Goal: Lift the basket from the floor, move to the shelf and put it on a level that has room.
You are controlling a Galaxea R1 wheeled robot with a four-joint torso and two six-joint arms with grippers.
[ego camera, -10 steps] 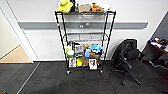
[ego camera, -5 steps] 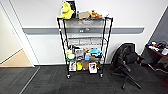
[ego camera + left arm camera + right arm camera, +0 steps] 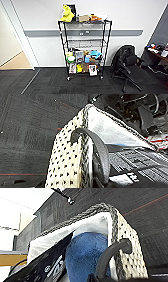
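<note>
Basket carried above dark carpet, with you facing a black wire shelf against a white wall.

Shelf (image 3: 85, 47) stands at twelve o'clock, one rack with four tiers: the top holds one yellow plush toy (image 3: 67, 13) among boxes, the second tier (image 3: 85, 39) looks bare, and the lower two are crowded with colourful items. One black office chair (image 3: 127, 66) sits at one o'clock, just beside the rack. One basket (image 3: 67, 159) hangs over the floor (image 3: 27, 136), its woven side and dark handles close to both wrist cameras, with one blue cloth (image 3: 83, 255) inside. You cannot tell how far either jaw is open, but each grips a dark handle of the basket. Your likely risks: the basket tilting and spilling, or clipping a post or the chair.
</note>
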